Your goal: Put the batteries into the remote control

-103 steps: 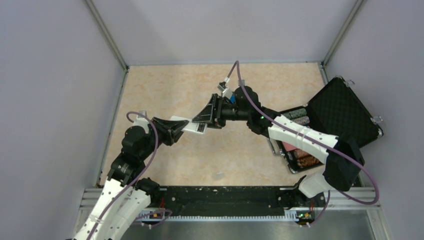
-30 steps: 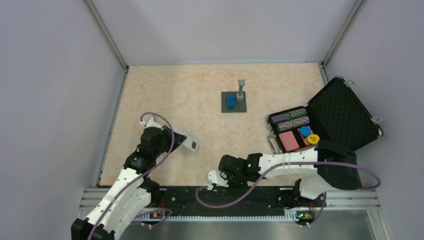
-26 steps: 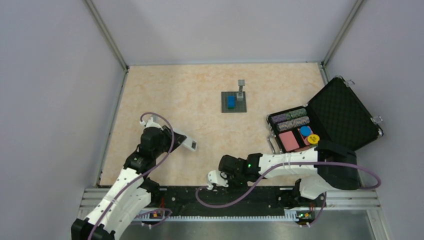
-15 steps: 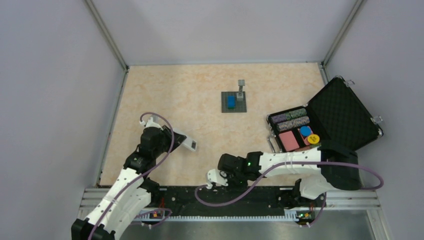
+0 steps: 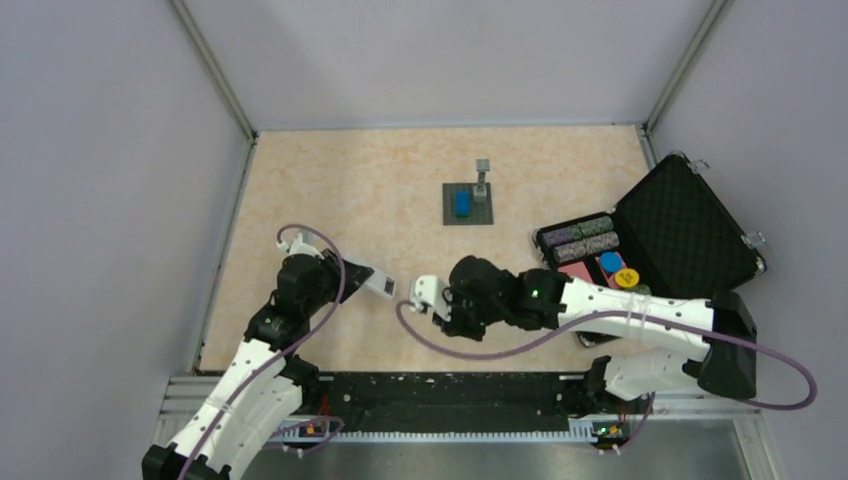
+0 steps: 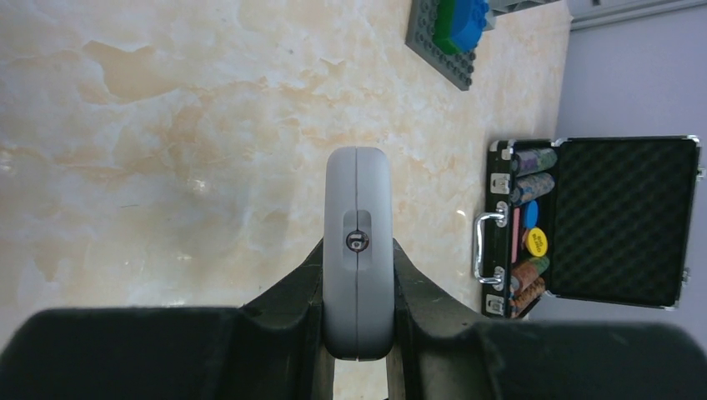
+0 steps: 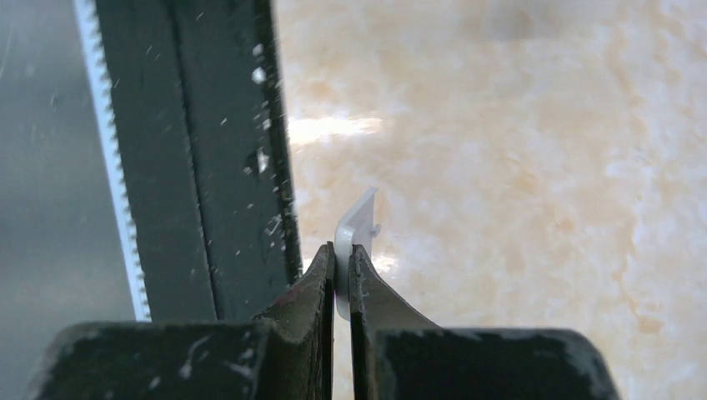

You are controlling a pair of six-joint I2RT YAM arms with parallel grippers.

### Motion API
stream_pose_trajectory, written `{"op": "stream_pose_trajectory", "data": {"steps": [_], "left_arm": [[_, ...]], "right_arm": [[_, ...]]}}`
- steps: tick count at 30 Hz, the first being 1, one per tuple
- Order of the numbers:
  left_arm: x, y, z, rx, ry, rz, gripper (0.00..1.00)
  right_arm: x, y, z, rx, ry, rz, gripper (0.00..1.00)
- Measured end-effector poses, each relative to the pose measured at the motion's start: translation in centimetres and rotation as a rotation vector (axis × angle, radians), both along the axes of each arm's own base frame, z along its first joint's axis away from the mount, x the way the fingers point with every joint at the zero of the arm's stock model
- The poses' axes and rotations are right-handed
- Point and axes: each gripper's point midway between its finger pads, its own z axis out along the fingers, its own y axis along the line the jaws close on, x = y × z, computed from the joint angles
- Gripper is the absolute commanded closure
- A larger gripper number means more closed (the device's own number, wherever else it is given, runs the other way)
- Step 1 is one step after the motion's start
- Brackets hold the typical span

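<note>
The left tool (image 6: pixel 357 258) clamps the remote control (image 6: pixel 357 183) on edge; at three o'clock, the right tool (image 7: pixel 342 254) pinches a thin white panel (image 7: pixel 357 221), likely the battery cover, which next needs aligning over the bay.

Right end effector (image 7: pixel 342 254) nearer remote control (image 5: pixel 378 286)

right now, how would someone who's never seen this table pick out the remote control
On the beige marbled table, find the left gripper, left of centre. The remote control is the slim white handset clamped there, dark at its tip, unlike the grey block plate farther back and the black chip case at the right.
</note>
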Motion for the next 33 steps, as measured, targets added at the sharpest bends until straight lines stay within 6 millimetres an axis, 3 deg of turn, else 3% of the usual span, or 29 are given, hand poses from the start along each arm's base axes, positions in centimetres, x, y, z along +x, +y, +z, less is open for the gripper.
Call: {"op": "stream_pose_trajectory", "data": {"steps": [5, 10, 12, 18, 21, 29, 33], "left_arm": [[0.4, -1.0, 2.6, -0.098, -0.066, -0.009, 1.00], [1.1, -2.0, 7.0, -0.242, -0.189, -0.012, 1.00], [1.2, -2.1, 8.8, -0.293, -0.236, -0.011, 1.00], [1.3, -2.5, 12.5, -0.391, -0.297, -0.014, 1.00], [1.1, -2.6, 14.7, -0.440, -0.330, -0.017, 1.00], [0.1, -2.3, 17.8, -0.545, -0.378, -0.010, 1.00], [-0.1, -2.3, 18.5, -0.572, -0.382, -0.010, 1.00]], "right_arm": [[5.8, 0.8, 3.5, 0.159, 0.099, -0.321, 1.00], [11.6, 2.3, 9.6, 0.458, 0.264, -0.605, 1.00], [13.0, 2.9, 11.9, 0.580, 0.350, -0.673, 1.00], [13.6, 5.7, 19.1, 0.898, 0.645, -0.674, 1.00], [13.0, 6.8, 21.0, 1.001, 0.777, -0.622, 1.00], [12.4, 7.7, 19.1, 1.051, 1.026, -0.613, 1.00], [12.2, 7.6, 20.1, 1.086, 1.063, -0.589, 1.00]]}}
